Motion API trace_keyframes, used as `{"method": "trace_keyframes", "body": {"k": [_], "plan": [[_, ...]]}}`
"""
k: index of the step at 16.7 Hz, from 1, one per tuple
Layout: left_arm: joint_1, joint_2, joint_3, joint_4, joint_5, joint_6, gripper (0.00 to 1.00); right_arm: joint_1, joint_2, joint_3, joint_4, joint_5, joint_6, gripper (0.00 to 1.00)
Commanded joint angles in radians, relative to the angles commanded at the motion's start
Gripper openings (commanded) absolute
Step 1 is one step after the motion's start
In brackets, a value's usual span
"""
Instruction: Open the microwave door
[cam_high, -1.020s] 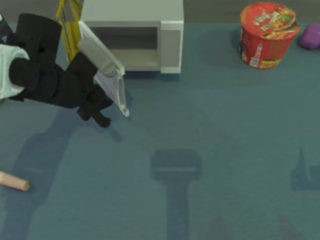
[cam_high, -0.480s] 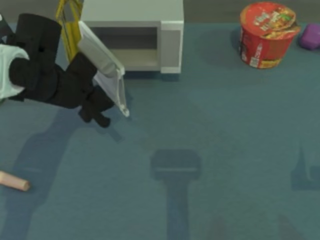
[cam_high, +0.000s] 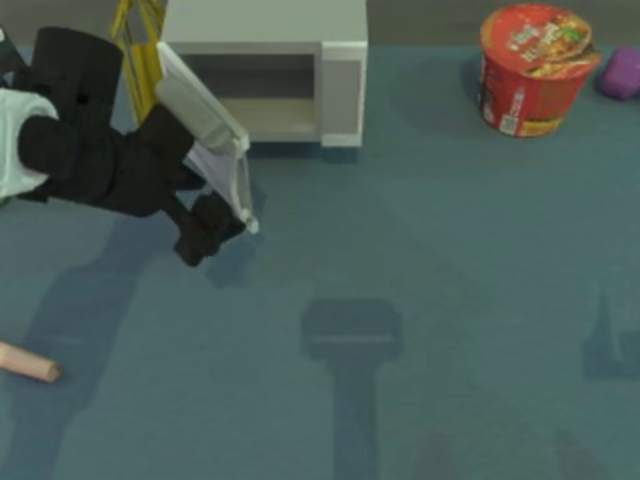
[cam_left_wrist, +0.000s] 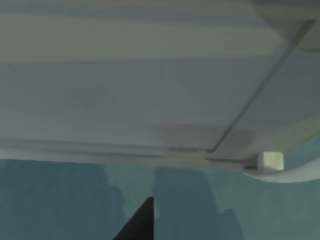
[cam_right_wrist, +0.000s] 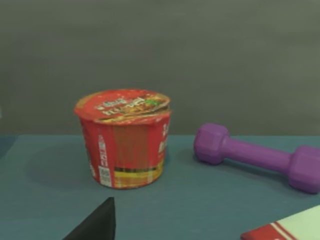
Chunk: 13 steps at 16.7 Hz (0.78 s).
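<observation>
The white-grey microwave stands at the table's back left, its cavity showing. The microwave door is swung out to the left, its free edge pointing toward the table front. My left gripper sits open right at that free edge, low beside it. In the left wrist view the door fills the upper part, and one black fingertip shows below it with nothing on it. My right arm is outside the top view; one fingertip shows in its wrist view, parked and open.
A red noodle cup and a purple dumbbell stand at the back right. A yellow frame rises left of the microwave. A pinkish stick lies at the left front edge. A red-white flat object lies near the right gripper.
My left gripper has stayed about where it was and opened its fingers at the door's free edge. The door and everything else have stayed put.
</observation>
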Motion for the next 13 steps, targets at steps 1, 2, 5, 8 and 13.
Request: {"method": "trace_keyframes", "body": {"k": [1, 2, 5, 8, 13], "plan": [[0.000, 0.000, 0.000, 0.000, 0.000, 0.000, 1.00, 0.000, 0.000, 0.000, 0.000, 0.000, 0.000, 1.00], [0.000, 0.000, 0.000, 0.000, 0.000, 0.000, 1.00, 0.000, 0.000, 0.000, 0.000, 0.000, 0.000, 1.00], [0.000, 0.000, 0.000, 0.000, 0.000, 0.000, 1.00, 0.000, 0.000, 0.000, 0.000, 0.000, 0.000, 1.00], [0.000, 0.000, 0.000, 0.000, 0.000, 0.000, 1.00, 0.000, 0.000, 0.000, 0.000, 0.000, 0.000, 1.00], [-0.008, -0.107, -0.026, -0.071, -0.013, -0.014, 1.00, 0.000, 0.000, 0.000, 0.000, 0.000, 0.000, 1.00]]}}
